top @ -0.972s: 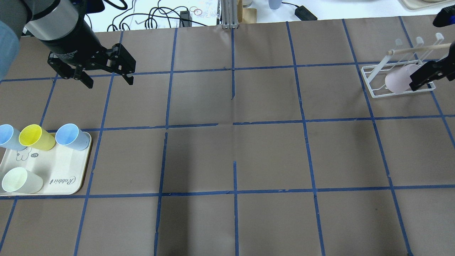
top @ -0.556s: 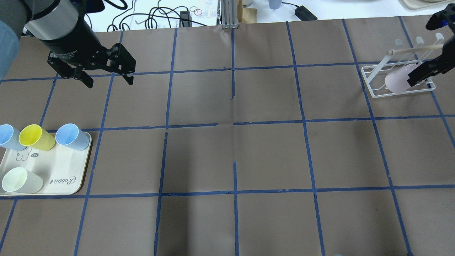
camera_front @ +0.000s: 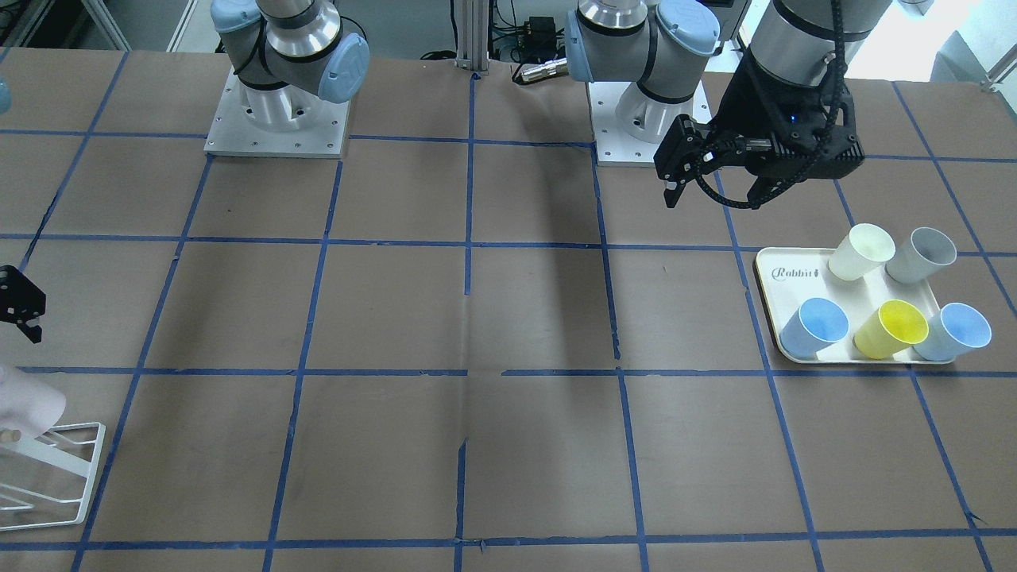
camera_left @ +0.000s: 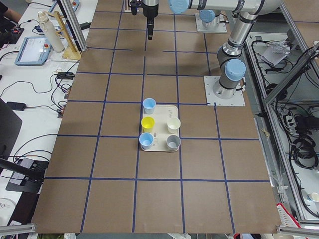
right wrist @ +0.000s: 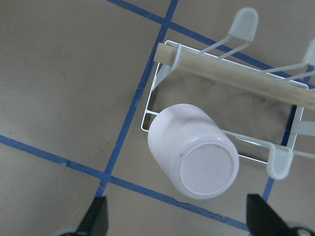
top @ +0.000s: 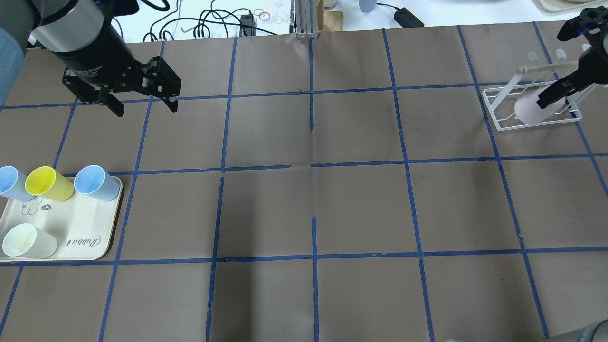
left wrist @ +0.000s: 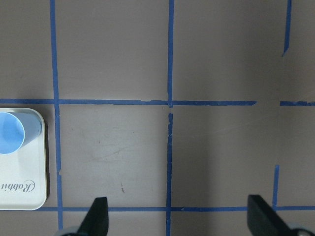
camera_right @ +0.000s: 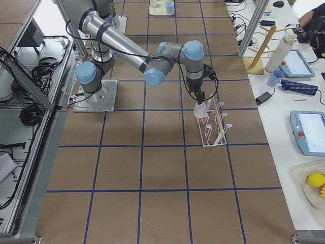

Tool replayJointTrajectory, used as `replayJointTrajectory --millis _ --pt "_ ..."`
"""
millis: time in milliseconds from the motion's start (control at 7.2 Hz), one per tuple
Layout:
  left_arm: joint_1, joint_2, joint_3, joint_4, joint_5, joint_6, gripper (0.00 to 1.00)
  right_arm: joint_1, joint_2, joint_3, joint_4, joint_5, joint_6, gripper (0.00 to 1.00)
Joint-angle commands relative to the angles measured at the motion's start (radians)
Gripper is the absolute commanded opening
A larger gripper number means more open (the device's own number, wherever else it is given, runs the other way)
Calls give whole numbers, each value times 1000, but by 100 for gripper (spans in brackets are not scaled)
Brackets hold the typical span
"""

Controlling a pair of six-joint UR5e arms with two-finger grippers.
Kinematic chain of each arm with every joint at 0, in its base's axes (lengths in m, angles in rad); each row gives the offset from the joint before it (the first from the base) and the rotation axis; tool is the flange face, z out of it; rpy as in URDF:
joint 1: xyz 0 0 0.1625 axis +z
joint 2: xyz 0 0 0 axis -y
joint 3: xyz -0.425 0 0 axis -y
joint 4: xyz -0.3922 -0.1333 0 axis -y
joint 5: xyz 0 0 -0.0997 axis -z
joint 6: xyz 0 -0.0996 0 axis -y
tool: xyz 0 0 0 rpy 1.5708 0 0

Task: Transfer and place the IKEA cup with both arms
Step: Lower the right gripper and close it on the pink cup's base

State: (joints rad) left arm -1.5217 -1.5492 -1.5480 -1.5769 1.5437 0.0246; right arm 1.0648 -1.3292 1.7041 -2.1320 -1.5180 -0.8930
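Front-facing: IKEA cup (camera_front: 28, 405) sits on the white wire rack (camera_front: 59, 469), partly cut off by the frame edge. The right gripper (camera_front: 22, 306) is near the rack; cannot tell its opening here. The left gripper (camera_front: 711, 197) is well apart from the rack, jaws spread wide.

Overhead: the cup (top: 526, 110) is inside the rack (top: 498, 118), and the right gripper (top: 551, 97) overlaps it.

Right wrist: the cup (right wrist: 194, 152) is mouth down with its base toward the camera, long axis tilted off vertical, at the rack's corner. Fingers (right wrist: 96, 219) are wide apart, clear of the cup.

Left wrist: fingers (left wrist: 98, 219) are wide apart.
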Motion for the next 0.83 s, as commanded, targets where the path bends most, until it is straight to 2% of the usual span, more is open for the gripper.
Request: replayJointTrajectory --millis 0,694 --pt "0 0 0 0 1 0 100 -38 50 -23 0 62 -17 99" --pt "0 1 -3 0 -1 0 100 -32 93 -21 -52 67 -1 100"
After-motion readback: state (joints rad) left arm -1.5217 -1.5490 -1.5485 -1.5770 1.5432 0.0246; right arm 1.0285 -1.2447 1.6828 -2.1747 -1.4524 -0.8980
